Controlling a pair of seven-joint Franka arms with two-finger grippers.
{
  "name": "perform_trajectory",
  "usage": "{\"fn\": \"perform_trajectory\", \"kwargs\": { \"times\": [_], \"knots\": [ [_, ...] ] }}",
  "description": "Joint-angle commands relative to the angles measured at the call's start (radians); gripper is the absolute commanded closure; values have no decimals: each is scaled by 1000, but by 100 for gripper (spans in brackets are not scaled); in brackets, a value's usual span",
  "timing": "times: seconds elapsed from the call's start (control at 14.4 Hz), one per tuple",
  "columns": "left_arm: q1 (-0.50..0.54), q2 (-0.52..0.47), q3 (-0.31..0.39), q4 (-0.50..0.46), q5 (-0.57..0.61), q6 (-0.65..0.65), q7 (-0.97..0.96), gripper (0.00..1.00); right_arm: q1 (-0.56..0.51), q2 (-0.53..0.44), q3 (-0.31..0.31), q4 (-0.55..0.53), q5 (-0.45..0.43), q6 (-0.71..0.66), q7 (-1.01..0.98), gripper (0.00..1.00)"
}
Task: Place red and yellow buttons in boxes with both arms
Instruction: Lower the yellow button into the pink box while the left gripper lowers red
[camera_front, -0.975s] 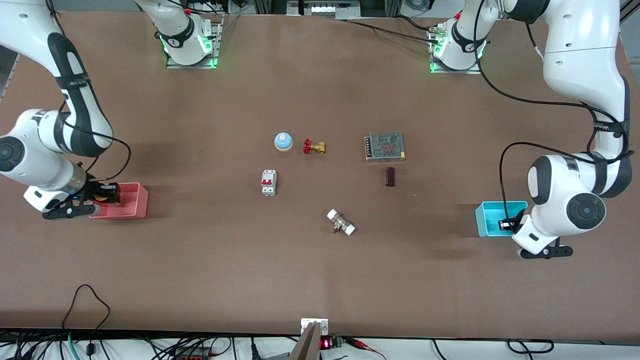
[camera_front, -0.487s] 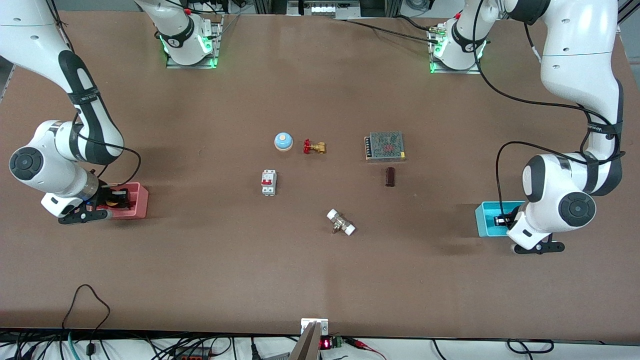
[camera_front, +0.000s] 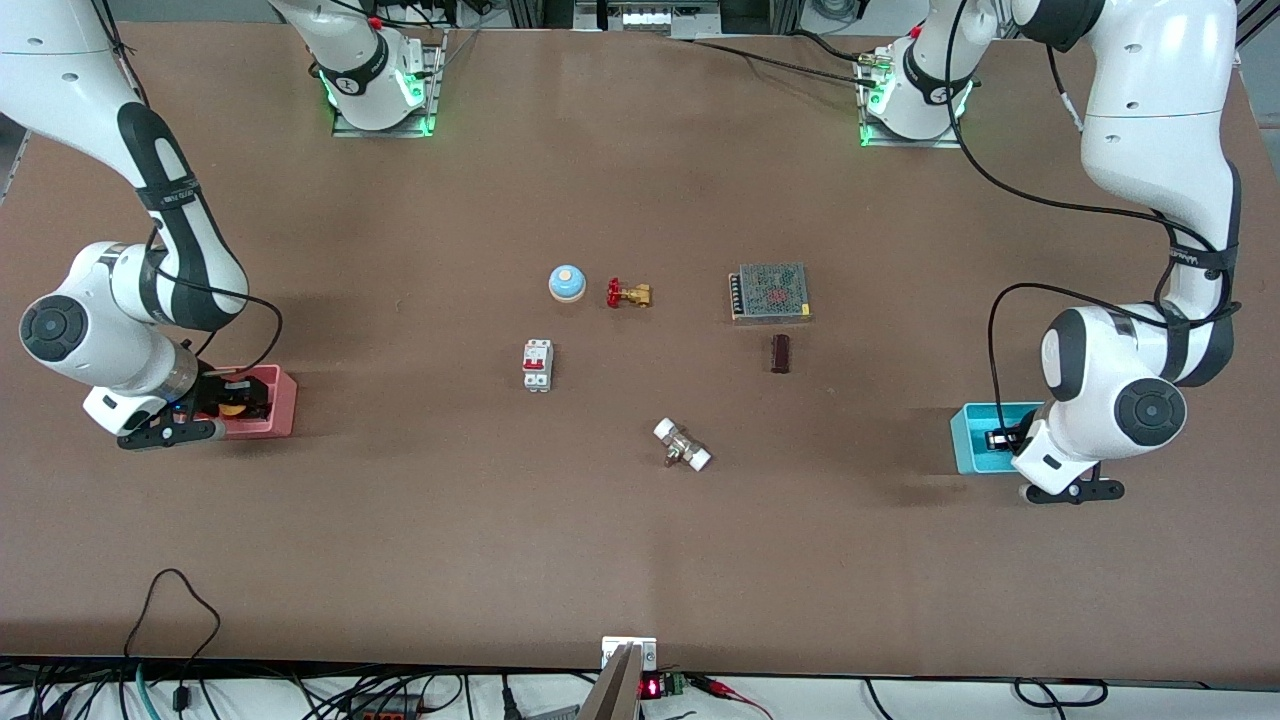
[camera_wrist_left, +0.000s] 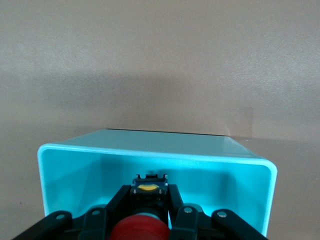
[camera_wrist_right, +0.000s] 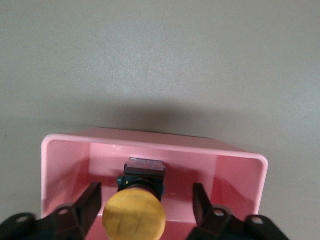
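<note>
While both arms stood low at their bins, the placing step looked all but done on one end and unfinished on the other.

Item, white-capped fitting (camera_front: 682, 445): nearest the front camera, mid-tabletop, untouched.

Item, pink-red box (camera_front: 275, 405): toward the right arm's end. Right claw (camera_wrist_right: 146, 210) inside it, fingers (camera_wrist_right: 89, 205) now spread wide and clear of the yellow button (camera_wrist_right: 134, 216), which a second ago sat pinched between them. The button rested in the box on its black base; judged released.

Item, cyan-blue box (camera_wrist_left: 155, 150): toward the left arm's end. Left claw (camera_wrist_left: 148, 210) lowered into it, narrow, fingers pressed against the red button (camera_wrist_left: 138, 230) and gripping it; release judged the remaining step. Over the last second this arm had sunk slightly into the box.

Item, arms: each folded, forearm dropping steeply, wrist over its own box.

Item, white circuit breaker (camera_front: 537, 364) and dark brown block (camera_front: 780, 353): mid-tabletop, farther from the camera.

Item, blue dome (camera_front: 567, 283), brass valve (camera_front: 628, 294), mesh-topped power supply (camera_front: 769, 291): farthest row, unmoved.
</note>
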Motion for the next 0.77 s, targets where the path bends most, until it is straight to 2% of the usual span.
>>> {"fn": "perform_trajectory", "kwargs": {
  "times": [0.0, 0.14, 0.21, 0.28, 0.42, 0.56, 0.7],
  "knots": [
    [17, -27, -16, -24, -42, 10, 38, 73, -6, -9, 5, 14, 8, -4, -4, 0],
    [23, -27, -16, -24, -50, 15, 66, 72, -6, -58, 6, 11, 8, -26, -14, 0],
    [23, -25, -16, -24, -50, 18, 66, 64, -6, -82, 6, 12, 8, -68, -11, 0],
    [23, -25, -16, -24, -50, 18, 66, 40, -6, -110, 8, 14, 9, -110, -10, 0],
    [21, -25, -16, -24, -50, 13, 67, 13, -2, -186, 15, 15, 21, -193, -9, 0],
    [21, -30, -16, -23, -50, 9, 67, 3, 8, -274, 29, 18, 72, -282, -1, 0],
    [18, -50, -14, -21, -48, -5, 69, 0, 53, -355, 35, 32, 78, -354, 29, 0]
  ]
}}
